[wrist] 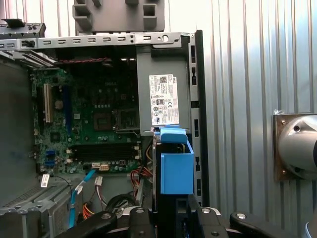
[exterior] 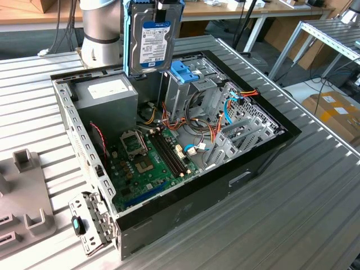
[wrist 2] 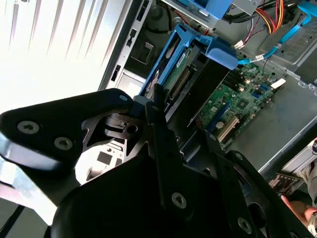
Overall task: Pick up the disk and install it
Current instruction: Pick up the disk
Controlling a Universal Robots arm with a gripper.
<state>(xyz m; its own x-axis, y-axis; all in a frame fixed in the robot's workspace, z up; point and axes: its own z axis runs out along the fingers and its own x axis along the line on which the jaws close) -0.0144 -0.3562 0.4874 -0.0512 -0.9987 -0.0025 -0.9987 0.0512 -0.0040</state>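
The disk (exterior: 153,42): held upright in the air, white label facing the exterior view, light-blue carrier rail along its edges. It hangs over the far part of the open computer case (exterior: 264,152). Below it, the power supply (exterior: 107,94) is to the exterior view's left and the drive cage (exterior: 185,95) to the exterior view's right. Its lower edge is just beside the cage's blue latch (exterior: 183,72); contact cannot be told. It is not seated in the cage.

Gripper (wrist: 171,215): in the first wrist view the fingers are clamped on the disk, one on each side of its end.

Motherboard (exterior: 149,160): on the case floor, nearer than the disk.

The case rests on a ribbed metal table (exterior: 315,185). Arm base (exterior: 101,28): on the table at the far side, behind the case.
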